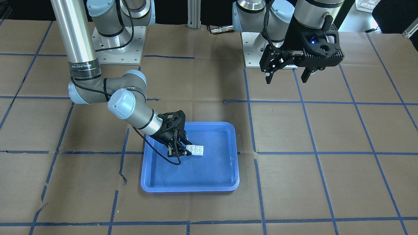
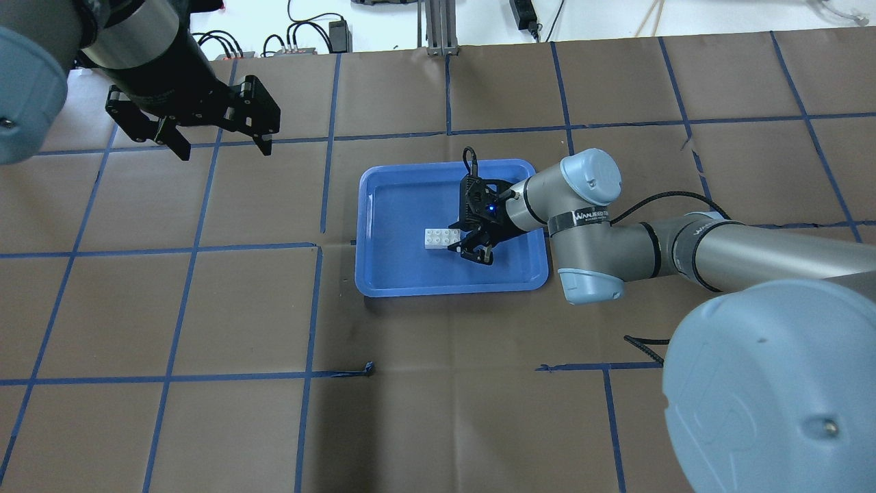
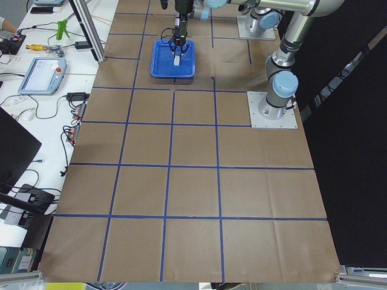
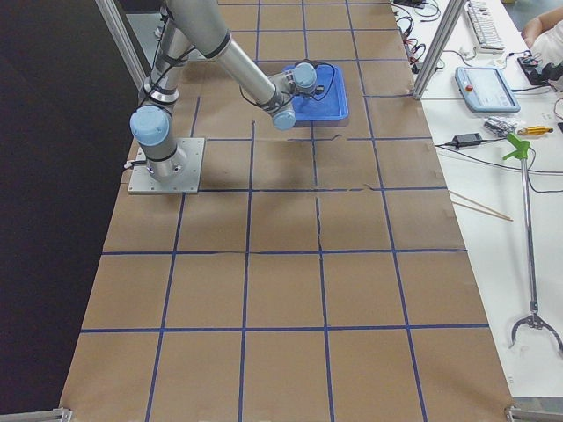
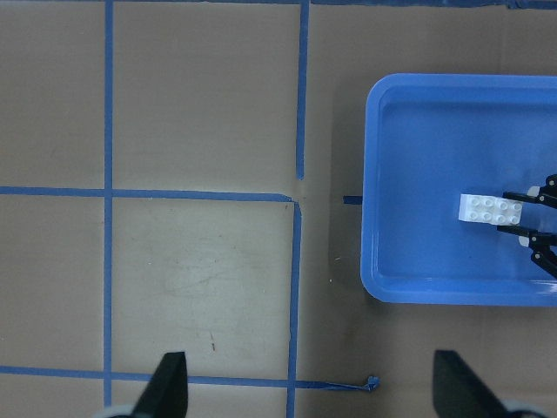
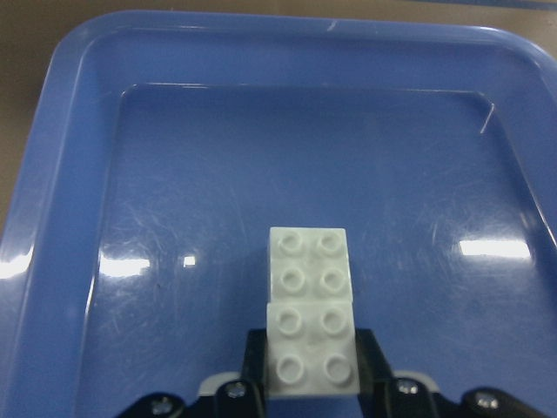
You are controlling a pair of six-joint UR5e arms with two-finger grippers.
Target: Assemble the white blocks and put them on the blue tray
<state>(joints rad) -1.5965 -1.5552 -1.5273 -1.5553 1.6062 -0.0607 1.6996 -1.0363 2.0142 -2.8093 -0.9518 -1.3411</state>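
Observation:
The two white blocks [image 6: 309, 261] lie side by side in a row on the floor of the blue tray [image 6: 52, 174]. My right gripper [image 6: 312, 366] reaches low into the tray, and its fingers [image 6: 370, 353] press against both sides of the nearer block. The blocks [image 1: 195, 149] and the right gripper [image 1: 179, 152] also show in the front view, and in the overhead view the blocks [image 2: 441, 237] lie beside the gripper [image 2: 472, 252]. My left gripper [image 2: 222, 150] is open and empty, held high above the table, away from the tray [image 2: 369, 205].
The table is covered in brown paper with a grid of blue tape [image 2: 321, 198]. The arm bases [image 1: 119, 45] stand at the robot's edge of the table. A side bench with tools and a pendant [image 3: 42, 75] stands beyond the table's far edge.

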